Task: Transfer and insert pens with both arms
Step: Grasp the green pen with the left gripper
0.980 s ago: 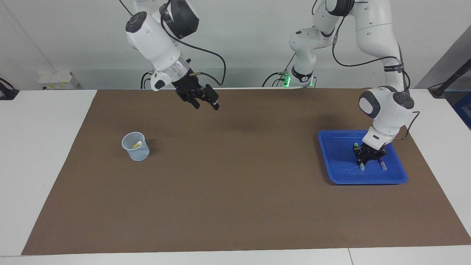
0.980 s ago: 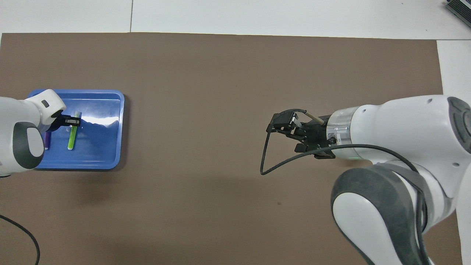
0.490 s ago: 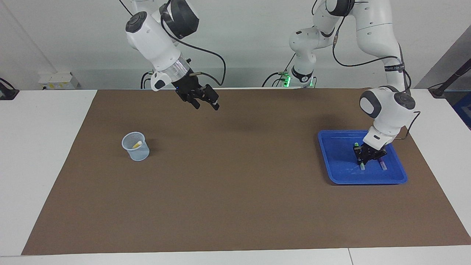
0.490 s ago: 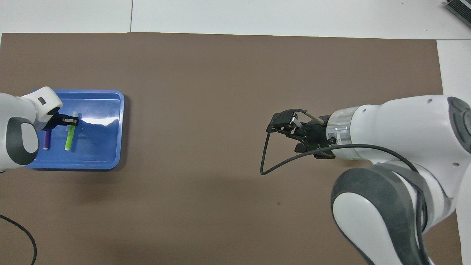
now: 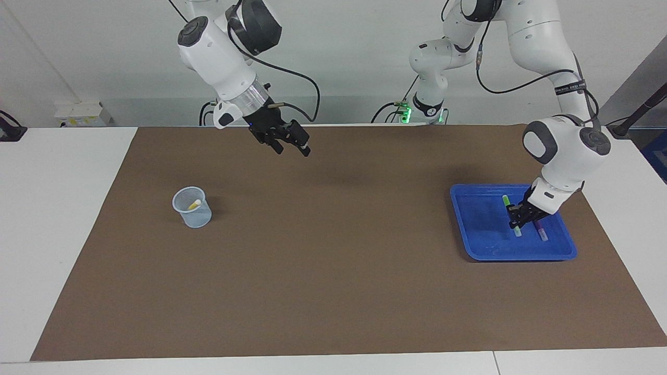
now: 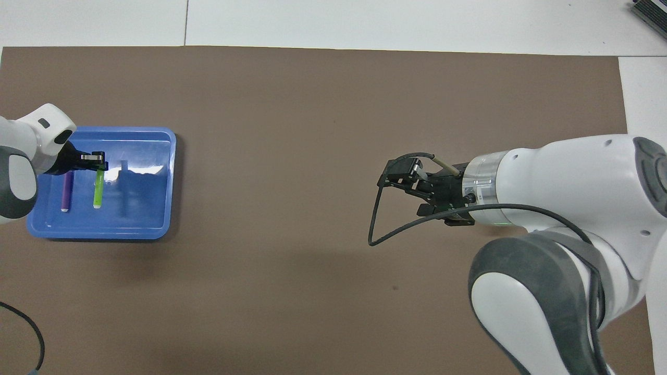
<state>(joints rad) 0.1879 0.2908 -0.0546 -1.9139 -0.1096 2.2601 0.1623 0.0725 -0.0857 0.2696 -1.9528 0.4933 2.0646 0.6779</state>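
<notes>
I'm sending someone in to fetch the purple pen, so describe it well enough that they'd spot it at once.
Go to the blue tray at the left arm's end of the brown mat. One pen lies in it and another is held just above it. The purple pen is the darker one with a pale tip, nearer that end of the table and lying free, while the green pen beside it has the left gripper shut on it.
</notes>
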